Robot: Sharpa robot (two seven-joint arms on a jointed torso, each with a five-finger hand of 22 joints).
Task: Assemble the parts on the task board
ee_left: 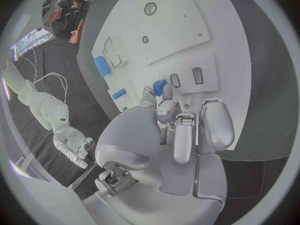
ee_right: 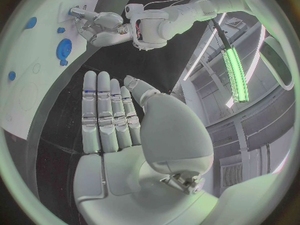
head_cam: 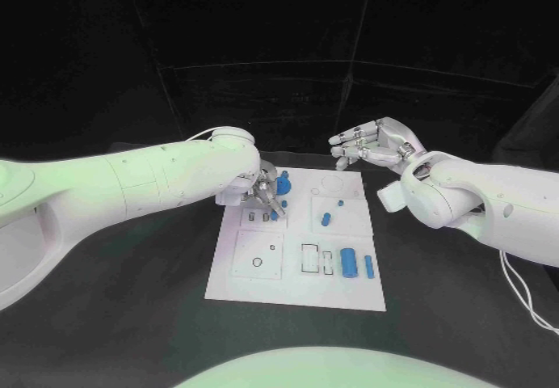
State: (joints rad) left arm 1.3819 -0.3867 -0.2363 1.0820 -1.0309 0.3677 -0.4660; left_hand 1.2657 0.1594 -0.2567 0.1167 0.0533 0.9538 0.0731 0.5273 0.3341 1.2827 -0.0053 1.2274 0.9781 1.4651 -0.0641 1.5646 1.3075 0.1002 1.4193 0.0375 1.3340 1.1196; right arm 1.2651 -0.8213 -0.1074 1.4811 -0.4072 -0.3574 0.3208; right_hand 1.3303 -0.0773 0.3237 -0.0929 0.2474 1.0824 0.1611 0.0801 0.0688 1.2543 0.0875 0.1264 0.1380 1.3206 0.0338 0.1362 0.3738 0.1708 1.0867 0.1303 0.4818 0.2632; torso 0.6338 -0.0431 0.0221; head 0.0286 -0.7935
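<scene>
The white task board [head_cam: 233,279] lies in the middle of the black table. Over its far left corner my left hand [head_cam: 263,194] pinches a small blue part [head_cam: 283,185] between thumb and finger, low over the board. In the left wrist view that blue part [ee_left: 159,87] sits at the fingertips of the left hand [ee_left: 178,130], beside two small rectangular slots [ee_left: 186,77]. My right hand [head_cam: 371,141] hangs raised beyond the board's far right corner, holding nothing. In the right wrist view the right hand [ee_right: 119,130] has its fingers straight.
Loose blue parts lie on the board's right half: a small piece [head_cam: 327,217], a thick cylinder [head_cam: 348,262] and a thin rod [head_cam: 369,267]. A raised panel with round holes [head_cam: 258,252] takes the near left. Black table surrounds the board.
</scene>
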